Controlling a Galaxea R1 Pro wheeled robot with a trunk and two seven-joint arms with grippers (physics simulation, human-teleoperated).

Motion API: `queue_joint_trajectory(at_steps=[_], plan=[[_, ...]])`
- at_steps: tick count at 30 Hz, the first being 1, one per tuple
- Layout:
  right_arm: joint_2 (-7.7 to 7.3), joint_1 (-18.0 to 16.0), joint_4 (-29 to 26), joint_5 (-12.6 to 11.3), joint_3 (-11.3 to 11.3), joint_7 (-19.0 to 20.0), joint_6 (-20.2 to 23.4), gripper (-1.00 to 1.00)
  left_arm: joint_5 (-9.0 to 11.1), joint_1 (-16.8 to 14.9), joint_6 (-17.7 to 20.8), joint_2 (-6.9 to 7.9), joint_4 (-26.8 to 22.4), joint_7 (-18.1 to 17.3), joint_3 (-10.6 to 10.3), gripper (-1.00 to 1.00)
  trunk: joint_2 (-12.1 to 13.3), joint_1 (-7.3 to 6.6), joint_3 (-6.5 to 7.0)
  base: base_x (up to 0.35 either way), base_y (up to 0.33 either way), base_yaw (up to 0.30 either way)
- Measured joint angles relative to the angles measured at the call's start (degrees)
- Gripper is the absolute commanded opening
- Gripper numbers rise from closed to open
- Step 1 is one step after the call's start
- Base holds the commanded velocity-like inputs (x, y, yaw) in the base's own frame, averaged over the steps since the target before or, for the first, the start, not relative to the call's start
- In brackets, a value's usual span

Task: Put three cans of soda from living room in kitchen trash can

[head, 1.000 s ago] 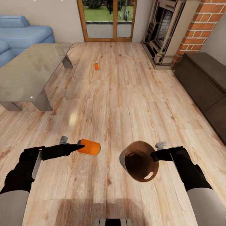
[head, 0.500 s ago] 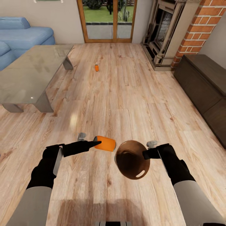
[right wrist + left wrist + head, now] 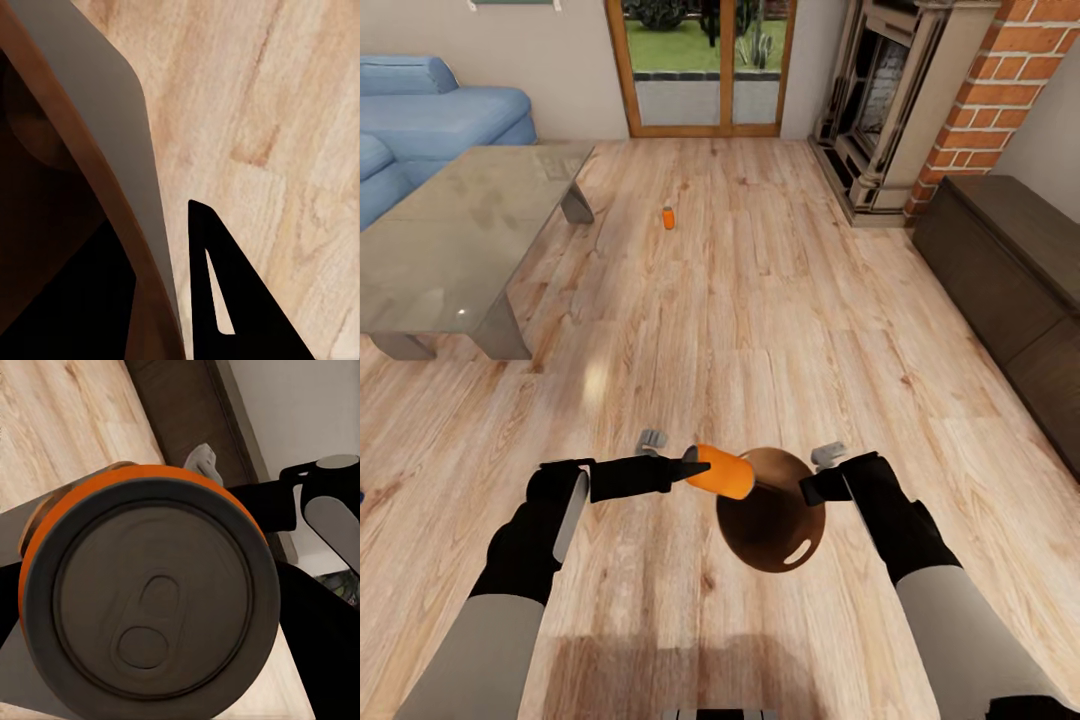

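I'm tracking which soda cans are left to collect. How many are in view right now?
2. One orange can is held in the left gripper at the trash can's rim; another orange can stands on the floor near the glass table. A third may be out of view.

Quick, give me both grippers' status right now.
Left gripper: shut on the orange soda can.
Right gripper: shut on the trash can rim.

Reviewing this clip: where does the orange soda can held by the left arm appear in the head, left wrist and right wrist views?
Head view: held orange can, lower centre, at the rim of the trash can.
Left wrist view: its grey top faces the camera, large and close.
Right wrist view: not in it; the bucket's wall is there.
Shared landmark: the wood plank floor.
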Motion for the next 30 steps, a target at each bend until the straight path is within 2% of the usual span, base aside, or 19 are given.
queue_joint_trajectory(at_steps=[3, 5, 7, 8, 11, 17, 19, 22, 24, 26, 28, 30], plan=[[0.4, -0.08, 0.3, -0.77, 0.1, 0.06, 0.19, -1.0, -0.21, 0.0, -0.25, -0.15, 0.04, 0.17, -0.09, -1.0, 0.0, 0.0, 0.0, 0.0, 0.0, 0.0], [0.63, -0.14, 0.37, -0.2, 0.11, -0.04, 0.06, -1.0, 0.17, 0.04, 0.19, -0.22, 0.07, 1.39, -0.66, -1.0, 0.0, 0.0, 0.0, 0.0, 0.0, 0.0], [0.8, -0.18, 0.42, 1.26, 0.12, -0.17, -0.27, -1.0, 0.7, 0.06, 0.5, -0.24, 0.12, 3.68, -2.43, -1.0, 0.0, 0.0, 0.0, 0.0, 0.0, 0.0], [1.03, -0.19, 0.45, 1.72, 0.16, -0.38, -0.36, -1.0, 0.94, 0.07, 0.6, -0.28, 0.16, 5.67, -4.24, -1.0, 0.0, 0.0, 0.0, 0.0, 0.0, 0.0], [1.8, -0.35, 0.44, 1.35, 0.23, -1.04, -0.27, -1.0, 1.43, 0.07, 0.68, -0.44, 0.23, 9.7, -7.41, -1.0, 0.0, 0.0, 0.0, 0.0, 0.0, 0.0], [3.33, -0.63, 1.72, 1.65, 0.3, -4.17, -0.13, -1.0, 1.58, 0.05, 0.48, -1.12, 1.81, 16.6, -11.03, -1.0, 0.0, 0.0, 0.0, 0.0, 0.0, 0.0], [3.66, -0.66, 3.05, 2.76, 0.54, -5.55, 1.86, -1.0, 0.92, 0.02, 0.16, -1.81, 3.51, 20.1, -13.06, -1.0, 0.0, 0.0, 0.0, 0.0, 0.0, 0.0], [3.78, -0.67, 3.95, 1.81, 1.7, -8.67, 2.95, -1.0, 0.53, 0.0, -0.11, -2.4, 4.4, 24.58, -15.76, -1.0, 0.0, 0.0, 0.0, 0.0, 0.0, 0.0], [3.84, -0.69, 3.78, 2.22, 2.44, -9.84, 3.32, -1.0, 0.65, -0.01, -0.27, -2.68, 4.64, 27.22, -17.37, -1.0, 0.0, 0.0, 0.0, 0.0, 0.0, 0.0], [4.01, -0.73, 4.06, 1.32, 2.98, -12.0, 3.65, -1.0, -0.32, -0.01, -0.67, -3.2, 4.94, 29.75, -18.93, -1.0, 0.0, 0.0, 0.0, 0.0, 0.0, 0.0], [4.24, -0.74, 4.04, 0.68, 3.2, -13.68, 3.84, -1.0, -0.67, 0.02, -0.76, -3.5, 5.06, 31.53, -20.49, -1.0, 0.0, 0.0, 0.0, 0.0, 0.0, 0.0], [4.49, -0.75, 2.42, 0.56, 3.36, -13.31, 3.91, -1.0, 0.22, 0.0, -0.57, -3.69, 5.07, 32.47, -21.89, -1.0, 0.0, 0.0, 0.0, 0.0, 0.0, 0.0]])
